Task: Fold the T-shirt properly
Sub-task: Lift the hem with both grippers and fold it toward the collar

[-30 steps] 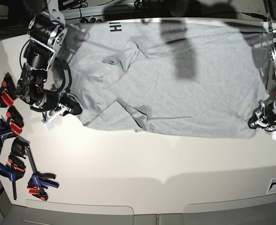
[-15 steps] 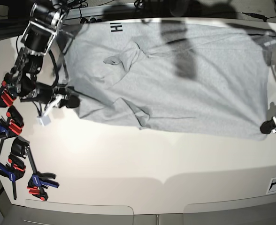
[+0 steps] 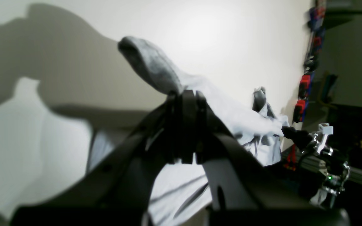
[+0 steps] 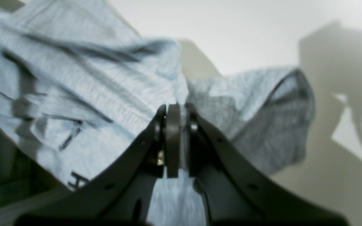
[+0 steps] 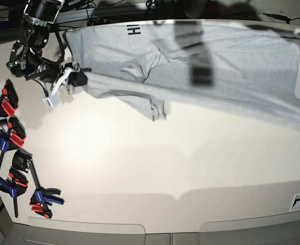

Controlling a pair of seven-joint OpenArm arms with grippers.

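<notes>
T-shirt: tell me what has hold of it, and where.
The T-shirt is held at both ends of its near edge, pinched in the left gripper and the right gripper.

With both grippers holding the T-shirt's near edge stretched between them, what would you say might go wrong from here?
The left gripper pinches the T-shirt at a corner, so a hard pull might slip it free. A loose flap hangs below the taut edge and could get trapped crookedly in the fold. Bunched cloth in the middle may leave a lump under the next layer.
</notes>
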